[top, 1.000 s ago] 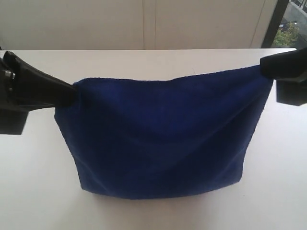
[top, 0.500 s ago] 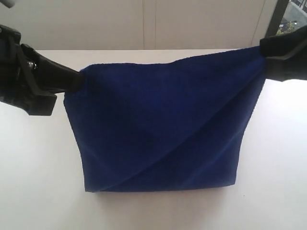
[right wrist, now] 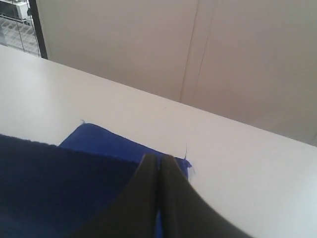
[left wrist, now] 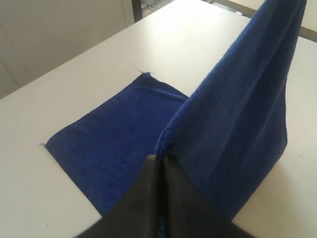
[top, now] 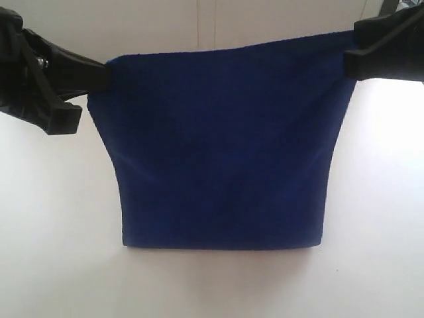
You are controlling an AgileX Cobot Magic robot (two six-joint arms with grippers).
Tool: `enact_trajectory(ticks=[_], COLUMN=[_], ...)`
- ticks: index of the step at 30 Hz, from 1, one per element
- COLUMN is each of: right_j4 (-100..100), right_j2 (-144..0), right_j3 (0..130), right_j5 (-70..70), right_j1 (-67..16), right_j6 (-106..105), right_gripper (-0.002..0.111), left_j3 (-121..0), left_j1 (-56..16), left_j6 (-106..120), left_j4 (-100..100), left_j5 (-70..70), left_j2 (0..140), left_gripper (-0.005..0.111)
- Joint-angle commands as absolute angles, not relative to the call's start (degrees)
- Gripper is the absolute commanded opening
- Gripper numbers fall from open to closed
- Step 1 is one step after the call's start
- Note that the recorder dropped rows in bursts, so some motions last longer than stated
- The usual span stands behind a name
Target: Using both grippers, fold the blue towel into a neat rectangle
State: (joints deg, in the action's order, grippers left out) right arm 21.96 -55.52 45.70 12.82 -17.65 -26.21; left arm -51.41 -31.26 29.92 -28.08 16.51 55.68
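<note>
The blue towel hangs as a taut sheet between both grippers, its lower fold resting on the white table. My left gripper is shut on the towel's upper left corner. My right gripper is shut on the upper right corner, slightly higher. In the left wrist view the black fingers pinch the towel's edge; the lifted part rises steeply while the far part lies flat on the table. In the right wrist view the gripper clamps the towel.
A pale wall stands behind the table's far edge. A dark window frame shows at one corner.
Both grippers have risen with the towel's corners, both about equally, so the top edge is still nearly level. The diagonal creases have pulled out and the sheet hangs flatter.
</note>
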Motion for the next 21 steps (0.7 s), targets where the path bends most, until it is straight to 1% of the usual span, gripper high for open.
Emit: enact_trajectory(ticks=[1,7,12,21], right_j4=[21.82,22.03,22.03,22.03], right_j2=[-56.77,-61.73,-67.93,-74.11], right_j3=[45.37,45.24,45.24,45.24], right_j5=[12.94,11.51,6.34,-1.97], right_j1=[-17.72,-17.72,-17.72,-17.72], right_j6=[-26.81,-26.81,-26.81,-26.81], right_gripper=[0.0,0.0,0.0,0.0], left_j3=[-50.53,-50.41,-50.41,-50.41], left_j1=[-31.59,-31.59,-31.46,-31.46], left_j6=[30.02,29.78,30.02,30.87], left_j4=[-28.72,-28.92,-28.92,-28.23], left_j5=[15.41,11.72,6.98,-2.32], left_j2=[57.47,64.24,69.05,74.44], left_gripper=[0.0,0.0,0.0,0.0])
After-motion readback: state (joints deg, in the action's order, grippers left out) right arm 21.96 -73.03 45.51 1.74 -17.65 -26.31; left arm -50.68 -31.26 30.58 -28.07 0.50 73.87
